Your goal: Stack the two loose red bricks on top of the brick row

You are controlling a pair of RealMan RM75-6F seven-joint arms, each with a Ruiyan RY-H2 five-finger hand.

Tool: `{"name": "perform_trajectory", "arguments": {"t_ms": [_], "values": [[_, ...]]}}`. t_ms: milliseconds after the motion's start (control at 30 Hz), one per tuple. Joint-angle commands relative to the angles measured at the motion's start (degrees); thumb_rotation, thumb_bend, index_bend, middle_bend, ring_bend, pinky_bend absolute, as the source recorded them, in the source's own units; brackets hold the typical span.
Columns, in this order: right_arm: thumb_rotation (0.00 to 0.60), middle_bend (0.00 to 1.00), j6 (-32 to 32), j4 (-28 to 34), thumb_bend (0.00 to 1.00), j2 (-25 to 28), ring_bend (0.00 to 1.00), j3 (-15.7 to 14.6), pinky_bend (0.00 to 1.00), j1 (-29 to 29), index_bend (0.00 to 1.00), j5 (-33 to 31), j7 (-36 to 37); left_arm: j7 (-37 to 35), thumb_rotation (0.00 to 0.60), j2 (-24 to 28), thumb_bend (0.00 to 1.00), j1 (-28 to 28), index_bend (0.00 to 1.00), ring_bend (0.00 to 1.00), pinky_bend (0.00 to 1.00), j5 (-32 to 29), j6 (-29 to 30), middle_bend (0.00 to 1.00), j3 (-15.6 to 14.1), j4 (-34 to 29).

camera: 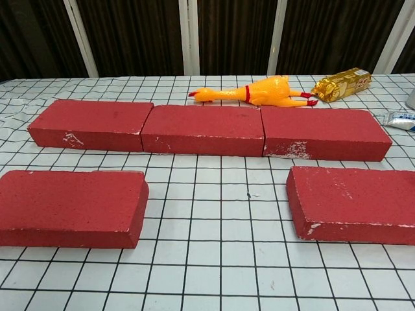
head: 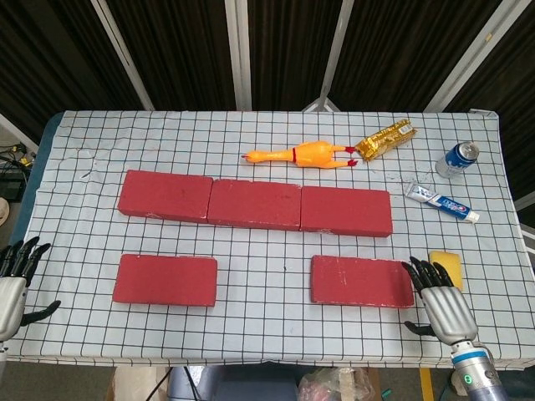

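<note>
Brick row (head: pixel 254 203): three red bricks laid end to end across the middle of the table (head: pixel 276 134), nothing resting on top of them.
Left loose brick (head: pixel 165 280): lies flat in front of the row's left end, well apart from it.
Right loose brick (head: pixel 361 281): lies flat in front of the row's right end, apart from the row.
Right robot hand (head: pixel 438 295): at the table's near right edge, fingers spread and holding nothing; fingertips just beside the right loose brick's end, contact not discernible.
Left robot hand (head: pixel 15 276): over the table's near left edge, fingers apart, empty.
Yellow sponge (head: pixel 446 265): just behind the right robot hand.
Rubber chicken (head: pixel 299 154): lies behind the row.
Gold packet (head: pixel 386 139): right of the chicken.
Toothpaste tube (head: pixel 441 202), blue can (head: pixel 458 159): far right of the table.
</note>
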State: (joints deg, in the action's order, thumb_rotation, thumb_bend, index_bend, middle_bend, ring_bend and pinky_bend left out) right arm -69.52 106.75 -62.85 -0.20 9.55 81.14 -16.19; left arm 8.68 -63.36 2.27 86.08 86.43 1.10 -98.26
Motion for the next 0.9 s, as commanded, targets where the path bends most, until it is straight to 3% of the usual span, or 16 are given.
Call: {"name": "perform_trajectory", "arguments": {"t_ms": [33, 233, 433, 733, 900], "values": [[0.6, 0.0, 3.5, 3.5, 0.16, 0.7, 0.0, 1.1, 0.0, 2.6, 0.03, -4.4, -4.9, 0.0, 0.6, 0.0, 0.0, 0.3, 0.12, 0.0, 0.02, -0.3, -0.6, 0.03, 0.0, 0.0], [0.6, 0.0, 9.8, 8.4, 0.16, 0.8, 0.0, 3.1, 0.0, 8.2, 0.03, -14.9, -12.3, -0.2, 0.6, 0.1, 0.0, 0.5, 0.12, 0.0, 0.02, -0.8, -1.3, 0.03, 0.0, 0.1], [0.6, 0.0, 11.8, 10.9, 0.16, -0.8, 0.0, 4.6, 0.0, 14.0, 0.03, -27.3, -20.2, -0.8, 0.6, 0.5, 0.0, 0.8, 0.12, 0.0, 0.02, -1.5, -1.9, 0.03, 0.2, 0.2], [0.6, 0.0, 10.2, 11.8, 0.16, -4.5, 0.0, 5.2, 0.0, 23.6, 0.02, -45.6, -29.9, -1.6, 0.6, 0.9, 0.0, 1.2, 0.12, 0.0, 0.02, -2.2, -2.7, 0.03, 0.4, 0.5], [0.6, 0.0, 7.5, 11.9, 0.16, -6.4, 0.0, 4.5, 0.0, 27.0, 0.02, -50.7, -32.9, -2.1, 0.6, 1.0, 0.0, 1.2, 0.12, 0.0, 0.02, -2.4, -2.6, 0.03, 0.5, 0.6]]}}
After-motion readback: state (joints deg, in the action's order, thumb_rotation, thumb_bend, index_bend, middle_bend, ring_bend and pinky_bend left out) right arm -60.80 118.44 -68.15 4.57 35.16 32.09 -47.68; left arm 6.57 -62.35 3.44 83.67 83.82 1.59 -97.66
